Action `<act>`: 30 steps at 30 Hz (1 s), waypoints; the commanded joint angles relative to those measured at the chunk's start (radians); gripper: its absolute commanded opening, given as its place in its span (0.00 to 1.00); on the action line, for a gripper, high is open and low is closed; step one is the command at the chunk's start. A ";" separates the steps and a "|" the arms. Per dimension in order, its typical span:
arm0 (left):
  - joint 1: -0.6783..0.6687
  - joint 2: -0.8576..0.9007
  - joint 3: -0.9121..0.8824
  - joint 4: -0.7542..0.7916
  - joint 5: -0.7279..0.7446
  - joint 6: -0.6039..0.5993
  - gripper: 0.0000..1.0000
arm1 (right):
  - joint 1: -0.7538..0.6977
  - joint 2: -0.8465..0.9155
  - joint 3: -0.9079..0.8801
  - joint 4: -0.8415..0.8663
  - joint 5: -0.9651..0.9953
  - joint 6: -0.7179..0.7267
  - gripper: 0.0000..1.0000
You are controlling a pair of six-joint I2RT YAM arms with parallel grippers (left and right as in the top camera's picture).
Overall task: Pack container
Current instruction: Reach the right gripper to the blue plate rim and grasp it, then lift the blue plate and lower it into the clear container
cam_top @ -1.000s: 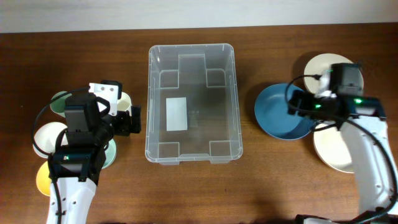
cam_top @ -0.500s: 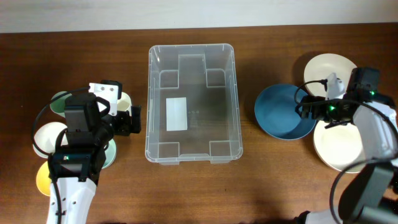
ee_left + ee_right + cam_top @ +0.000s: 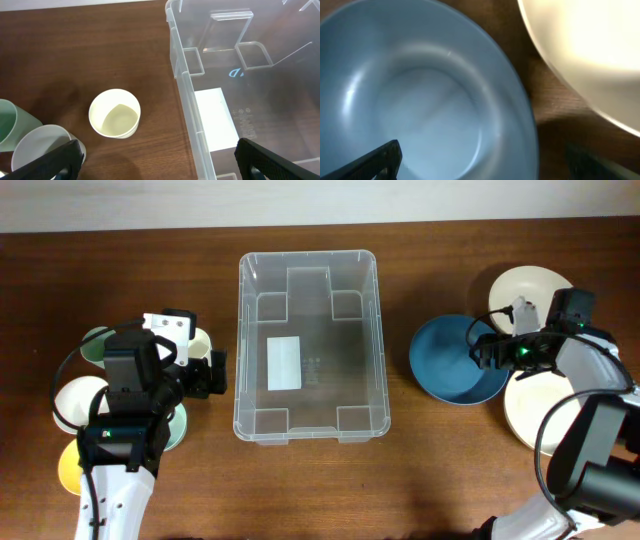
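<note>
The clear plastic container (image 3: 308, 345) stands empty in the middle of the table, a white label on its base; its left wall shows in the left wrist view (image 3: 186, 95). My left gripper (image 3: 205, 375) is open and empty, hovering just left of the container, near a small cream cup (image 3: 115, 113). My right gripper (image 3: 485, 352) is open at the right rim of a blue bowl (image 3: 445, 360). In the right wrist view the blue bowl (image 3: 420, 100) fills the left two thirds of the frame, and its rim lies between my open fingers (image 3: 487, 162).
Two cream bowls (image 3: 525, 285) (image 3: 540, 415) sit right of the blue bowl; one shows in the right wrist view (image 3: 590, 45). On the left are a green cup (image 3: 93, 345), a white cup (image 3: 75, 400), a yellow cup (image 3: 68, 465) and a pale green cup (image 3: 175, 425).
My right arm has swung round and its gripper has come down at the blue bowl's right rim. The left arm, the container and the bowls have not moved.
</note>
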 commanded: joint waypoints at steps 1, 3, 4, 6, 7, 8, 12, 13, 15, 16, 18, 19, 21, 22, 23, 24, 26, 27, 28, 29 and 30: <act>0.000 0.000 0.014 0.002 0.018 -0.006 0.99 | -0.004 0.042 0.013 0.021 0.020 -0.021 0.99; 0.000 0.000 0.014 0.002 0.018 -0.006 1.00 | -0.004 0.057 0.013 0.040 0.024 -0.020 0.99; 0.000 0.001 0.014 0.002 0.018 -0.006 1.00 | -0.004 0.061 0.013 0.046 0.024 -0.020 0.99; 0.000 0.003 0.014 0.002 0.018 -0.006 0.99 | -0.003 0.071 0.013 0.055 0.025 -0.021 0.99; 0.000 0.004 0.014 0.002 0.018 -0.006 1.00 | -0.003 0.074 0.013 0.058 0.025 -0.021 0.99; 0.000 0.006 0.014 0.002 0.018 -0.006 1.00 | -0.003 0.076 0.013 0.058 0.024 -0.021 0.99; 0.000 0.018 0.014 0.003 0.018 -0.006 0.99 | -0.003 0.076 0.013 0.058 0.017 -0.020 0.99; 0.000 0.021 0.014 0.002 0.018 -0.006 0.99 | -0.003 0.076 0.013 0.059 0.011 -0.019 0.96; 0.000 0.028 0.014 0.003 0.018 -0.006 1.00 | -0.002 0.076 0.013 0.058 0.010 -0.015 0.94; 0.000 0.032 0.014 0.003 0.018 -0.006 0.99 | -0.002 0.076 0.012 0.061 0.009 -0.011 0.94; 0.000 0.037 0.014 0.003 0.018 -0.006 1.00 | -0.002 0.076 0.008 0.069 0.009 0.003 0.94; 0.000 0.038 0.014 0.003 0.018 -0.006 0.99 | -0.002 0.076 0.006 0.076 0.005 0.004 0.92; 0.000 0.039 0.014 0.003 0.018 -0.006 1.00 | -0.001 0.077 0.005 0.077 0.002 0.003 0.88; 0.000 0.039 0.014 0.003 0.018 -0.006 0.99 | -0.001 0.077 0.005 0.077 0.002 0.003 0.85; 0.000 0.039 0.014 0.002 0.018 -0.006 1.00 | 0.000 0.077 0.005 0.076 0.002 0.003 0.82; 0.000 0.039 0.014 0.003 0.018 -0.006 1.00 | 0.000 0.077 0.005 0.076 0.002 0.003 0.81; 0.000 0.039 0.014 0.003 0.018 -0.006 1.00 | 0.004 0.081 0.004 0.074 0.002 0.003 0.79; 0.000 0.039 0.014 0.003 0.018 -0.006 0.99 | 0.008 0.086 0.004 0.073 0.002 0.003 0.79; 0.000 0.039 0.014 0.003 0.018 -0.006 1.00 | 0.011 0.091 0.004 0.072 0.002 0.003 0.79; 0.000 0.039 0.014 0.003 0.018 -0.006 1.00 | 0.016 0.099 0.004 0.072 0.002 0.003 0.79; 0.000 0.039 0.014 0.003 0.018 -0.006 0.99 | 0.022 0.108 0.004 0.073 0.002 0.003 0.79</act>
